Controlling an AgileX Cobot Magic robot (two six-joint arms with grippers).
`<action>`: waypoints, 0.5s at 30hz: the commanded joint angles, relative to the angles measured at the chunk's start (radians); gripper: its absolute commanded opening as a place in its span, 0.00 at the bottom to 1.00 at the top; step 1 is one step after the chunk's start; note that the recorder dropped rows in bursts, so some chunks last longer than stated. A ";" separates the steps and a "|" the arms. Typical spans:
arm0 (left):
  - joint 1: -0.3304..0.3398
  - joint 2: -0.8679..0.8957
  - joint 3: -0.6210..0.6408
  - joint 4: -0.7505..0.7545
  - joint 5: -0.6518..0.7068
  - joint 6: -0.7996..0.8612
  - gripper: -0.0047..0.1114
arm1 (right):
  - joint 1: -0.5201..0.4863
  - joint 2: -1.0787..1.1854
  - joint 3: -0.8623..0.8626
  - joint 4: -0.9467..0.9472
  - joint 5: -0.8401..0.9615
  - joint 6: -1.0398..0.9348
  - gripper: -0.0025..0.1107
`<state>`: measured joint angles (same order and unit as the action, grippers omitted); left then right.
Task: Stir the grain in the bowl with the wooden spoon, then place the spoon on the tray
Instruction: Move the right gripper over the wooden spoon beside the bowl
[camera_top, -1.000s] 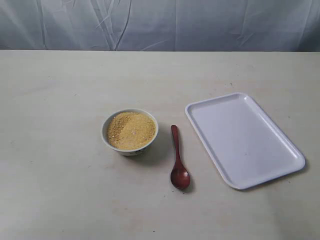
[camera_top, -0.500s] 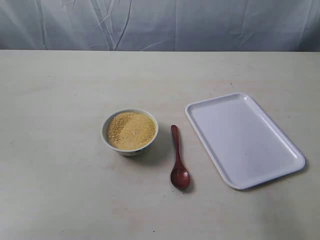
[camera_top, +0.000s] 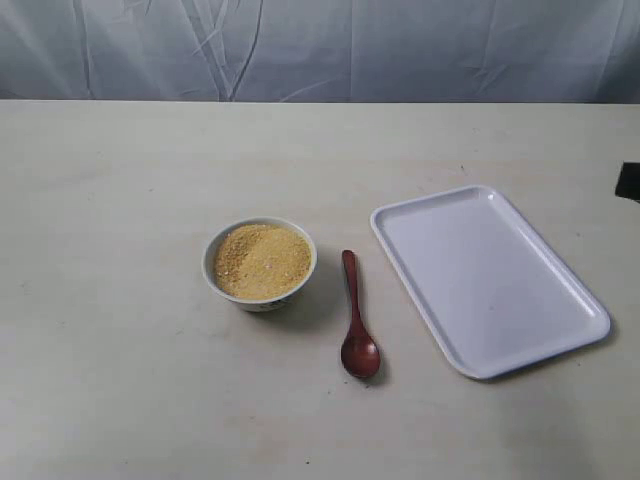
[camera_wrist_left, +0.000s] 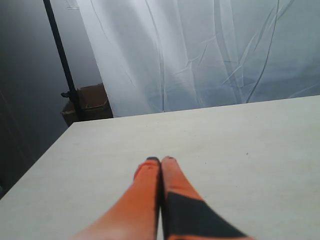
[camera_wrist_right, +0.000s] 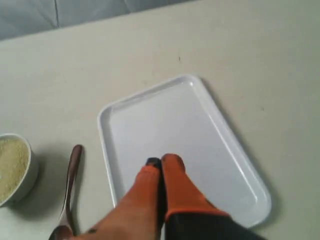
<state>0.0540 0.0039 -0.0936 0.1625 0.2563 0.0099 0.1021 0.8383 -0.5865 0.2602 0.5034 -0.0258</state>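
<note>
While closed and empty, faces right gripper (camera_wrist_right: 161, 161) at the tray (camera_wrist_right: 175, 125) and wooden spoon (camera_top: 354, 318) — laid flat between bowl (camera_top: 211, 266) of grain (camera_top: 262, 260) and tray, handy for both; holds left gripper (camera_wrist_left: 160, 160) closed, idle.

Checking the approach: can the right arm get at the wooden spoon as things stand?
Probably yes. The wooden spoon lies bare on the table between bowl and tray, touching neither, nothing over it. The right gripper is shut, so it must open first.

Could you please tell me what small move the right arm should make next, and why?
Probably open the right end effector and bring it toward the wooden spoon: its jaws are shut, and the spoon lies untouched between the bowl and the tray.
</note>
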 joint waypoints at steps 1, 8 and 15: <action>-0.006 -0.004 0.003 -0.001 -0.005 -0.002 0.04 | 0.014 0.164 -0.123 0.039 0.139 -0.059 0.02; -0.006 -0.004 0.003 -0.001 -0.005 -0.002 0.04 | 0.231 0.433 -0.264 0.037 0.196 -0.068 0.02; -0.006 -0.004 0.003 -0.001 -0.005 -0.002 0.04 | 0.435 0.679 -0.380 0.033 0.118 0.017 0.02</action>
<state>0.0540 0.0039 -0.0936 0.1625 0.2563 0.0099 0.4848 1.4426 -0.9289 0.2960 0.6664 -0.0470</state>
